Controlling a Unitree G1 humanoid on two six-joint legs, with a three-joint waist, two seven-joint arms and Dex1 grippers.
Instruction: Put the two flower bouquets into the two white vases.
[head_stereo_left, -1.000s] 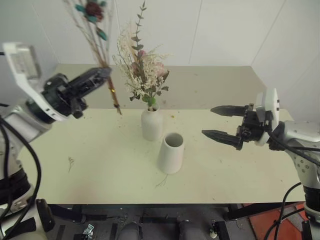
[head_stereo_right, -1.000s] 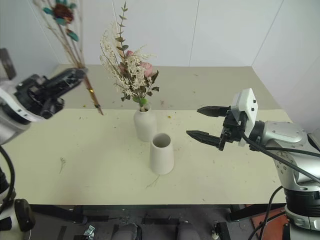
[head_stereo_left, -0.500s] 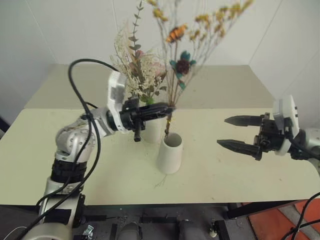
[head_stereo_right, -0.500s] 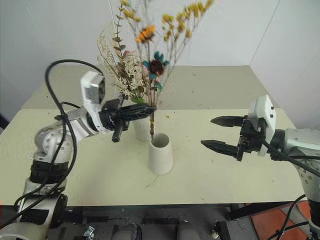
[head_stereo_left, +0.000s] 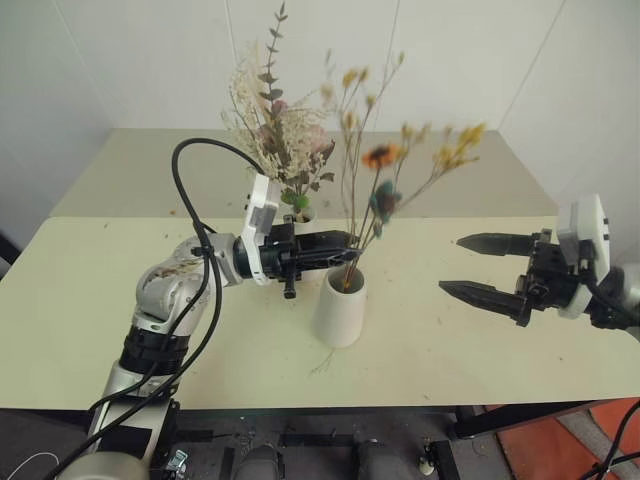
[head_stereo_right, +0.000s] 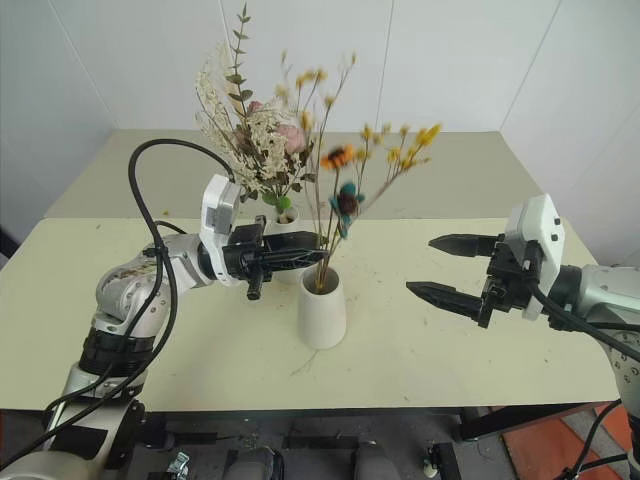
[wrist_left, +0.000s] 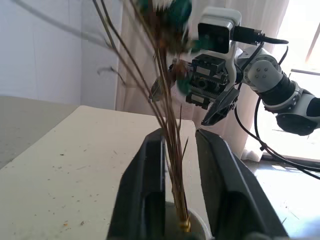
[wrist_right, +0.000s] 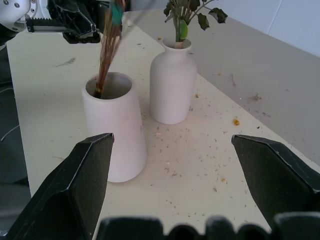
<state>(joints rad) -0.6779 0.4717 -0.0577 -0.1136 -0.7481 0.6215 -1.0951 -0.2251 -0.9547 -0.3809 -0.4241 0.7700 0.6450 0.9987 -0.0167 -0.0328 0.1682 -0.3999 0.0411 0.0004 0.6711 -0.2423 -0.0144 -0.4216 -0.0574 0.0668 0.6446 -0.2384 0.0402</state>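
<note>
Standing yellow-orange bunch (head_stereo_left: 372, 190) in wide-mouthed vase (head_stereo_left: 340, 308), left tool (head_stereo_left: 345, 250) fingers loosely flanking stems, right tool (head_stereo_left: 478, 267) open.

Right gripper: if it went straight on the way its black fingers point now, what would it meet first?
Probably the tall tapered white vase holding the yellow-orange bouquet's thin stems; the right gripper points across bare table toward it. Depth is unclear; the bottle-shaped white vase stands just beyond.

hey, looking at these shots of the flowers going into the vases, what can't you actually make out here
- Whether the left claw grips the yellow-orange bunch: in the left wrist view the stems run between its fingers, contact unclear.
- Base of the bottle vase: in the eye views the left arm and the tapered vase cover it.
- How deep the stems reach: hidden by the tapered vase's wall.
- The bunch's flower heads: motion-blurred in the eye views.
- The right claw is open.
</note>
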